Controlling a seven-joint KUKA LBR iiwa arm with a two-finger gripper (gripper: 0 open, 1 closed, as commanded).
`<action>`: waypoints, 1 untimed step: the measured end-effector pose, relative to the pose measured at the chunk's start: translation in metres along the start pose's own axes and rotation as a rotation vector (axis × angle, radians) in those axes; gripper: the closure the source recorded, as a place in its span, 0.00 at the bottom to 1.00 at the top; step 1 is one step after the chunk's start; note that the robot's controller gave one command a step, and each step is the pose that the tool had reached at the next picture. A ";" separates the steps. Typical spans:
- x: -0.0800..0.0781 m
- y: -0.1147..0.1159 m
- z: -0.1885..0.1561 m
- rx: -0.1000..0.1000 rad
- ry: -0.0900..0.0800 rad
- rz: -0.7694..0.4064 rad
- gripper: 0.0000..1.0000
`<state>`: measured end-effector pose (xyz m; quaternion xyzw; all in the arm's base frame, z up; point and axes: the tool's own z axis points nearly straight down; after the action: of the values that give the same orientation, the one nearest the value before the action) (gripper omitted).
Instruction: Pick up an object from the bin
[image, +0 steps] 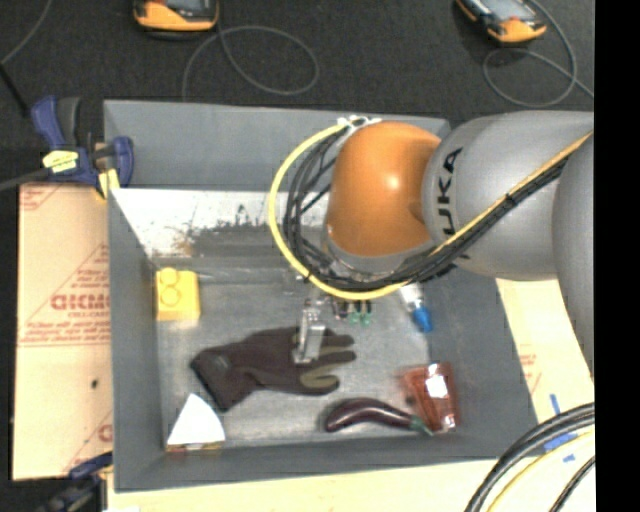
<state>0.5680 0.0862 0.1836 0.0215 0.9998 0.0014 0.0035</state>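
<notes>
My gripper (310, 345) hangs below the orange wrist cover, its metal fingers down on the right part of a dark brown glove (255, 365) that lies flat in the middle of the bin floor. The fingertips touch the glove's fabric near its spread fingers. A dark purple eggplant-shaped toy (368, 413) lies just to the lower right of the glove. A small white and blue tube (417, 308) rests to the right of the gripper.
A yellow block (176, 295) sits at the left of the bin. A white triangular piece (196, 424) lies in the front left corner. A red packet (431, 396) lies at the front right. The arm covers the bin's back right.
</notes>
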 end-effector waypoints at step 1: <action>0.007 -0.004 0.060 0.002 0.000 0.183 0.00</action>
<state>0.5614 0.0829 0.1235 0.1129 0.9936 0.0010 0.0031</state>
